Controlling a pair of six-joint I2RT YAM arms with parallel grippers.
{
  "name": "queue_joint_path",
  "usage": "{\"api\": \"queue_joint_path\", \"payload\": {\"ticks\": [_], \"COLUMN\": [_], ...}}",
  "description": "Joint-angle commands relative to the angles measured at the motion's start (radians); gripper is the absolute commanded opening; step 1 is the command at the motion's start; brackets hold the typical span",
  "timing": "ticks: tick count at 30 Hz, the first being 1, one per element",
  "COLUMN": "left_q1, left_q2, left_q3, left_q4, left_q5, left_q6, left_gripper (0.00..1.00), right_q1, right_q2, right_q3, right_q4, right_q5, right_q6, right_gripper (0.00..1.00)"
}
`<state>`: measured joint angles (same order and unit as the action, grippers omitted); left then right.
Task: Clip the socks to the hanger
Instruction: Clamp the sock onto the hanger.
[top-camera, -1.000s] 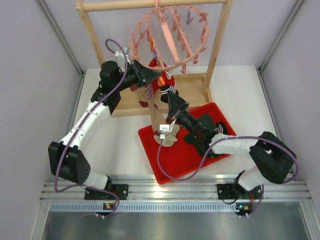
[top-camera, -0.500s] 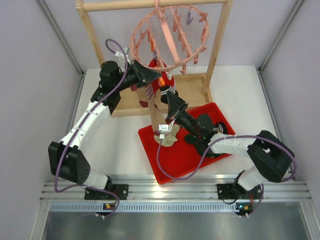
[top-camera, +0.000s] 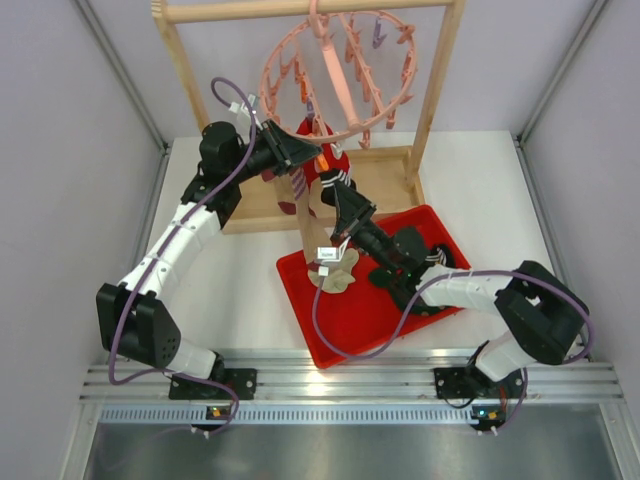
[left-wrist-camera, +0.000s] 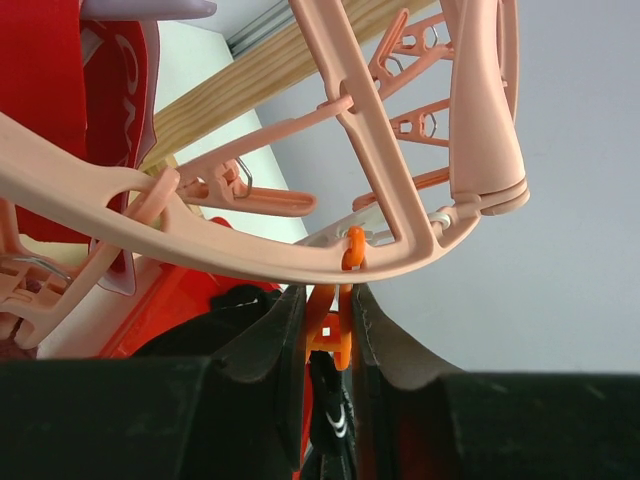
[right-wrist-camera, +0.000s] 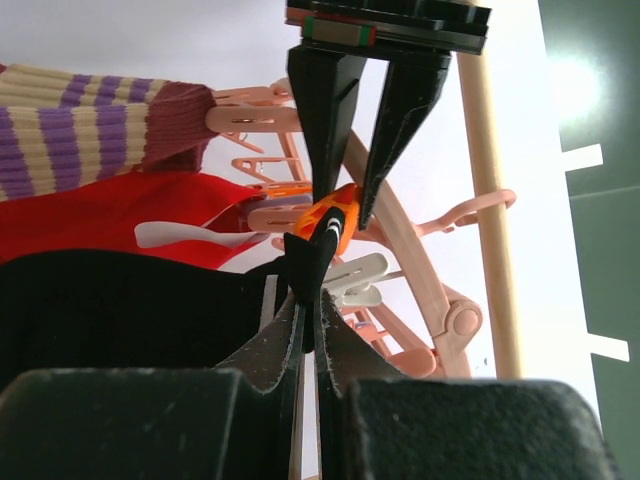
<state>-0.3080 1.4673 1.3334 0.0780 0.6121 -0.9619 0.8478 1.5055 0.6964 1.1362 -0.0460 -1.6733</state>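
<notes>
Left gripper (left-wrist-camera: 328, 300) and right gripper (right-wrist-camera: 307, 302) meet at an orange peg (left-wrist-camera: 329, 342) under the pink hanger (left-wrist-camera: 200, 245).
Left fingers squeeze the peg, which dangles below the hanger. Right fingers, pressed together, pinch the black sock (right-wrist-camera: 110, 300); its bunched edge points up, touching the peg.

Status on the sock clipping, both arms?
Left gripper pinching orange peg on hanger. Right gripper shut on black sock, sock's edge at the peg. Peg and sock's edge seen between them.
</notes>
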Motion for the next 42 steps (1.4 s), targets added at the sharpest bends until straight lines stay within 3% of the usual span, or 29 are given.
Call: {"api": "queue_joint_path", "payload": {"ticks": [1, 29, 32, 34, 37, 39, 40, 42], "left_q1": [-0.006, -0.016, -0.016, -0.014, -0.006, 0.003, 0.006, 0.014], "left_q2": [0.014, 0.025, 0.024, 0.021, 0.01, 0.008, 0.007, 0.011], "left_q3": [-0.023, -0.033, -0.036, -0.04, -0.048, -0.051, -0.051, -0.039], "left_q4": [-0.19, -0.182, -0.169, -0.133, -0.086, -0.025, -0.02, -0.012], "left_q5": [0.049, 0.097, 0.109, 0.126, 0.141, 0.14, 0.137, 0.13], "left_q6": [0.035, 0.014, 0.002, -0.012, -0.044, -0.078, -0.092, -0.098], "left_gripper": [0.0, 0.0, 0.12, 0.28, 0.42, 0.46, 0.54, 0.57], "right_q1": [-0.009, -0.021, -0.023, -0.021, -0.023, -0.021, -0.023, -0.023], "right_q2": [-0.014, 0.056, 0.059, 0.062, 0.067, 0.07, 0.071, 0.068], "right_q3": [0.054, 0.143, 0.137, 0.134, 0.133, 0.137, 0.135, 0.134], "right_q4": [0.046, 0.057, 0.056, 0.053, 0.053, 0.048, 0.046, 0.043], "right_q5": [0.009, 0.02, 0.017, 0.014, 0.014, 0.018, 0.018, 0.017], "right_q6": [0.015, -0.009, -0.016, -0.023, -0.025, -0.023, -0.025, -0.026], "right_gripper": [0.0, 0.0, 0.0, 0.0, 0.0, 0.0, 0.0, 0.0]}}
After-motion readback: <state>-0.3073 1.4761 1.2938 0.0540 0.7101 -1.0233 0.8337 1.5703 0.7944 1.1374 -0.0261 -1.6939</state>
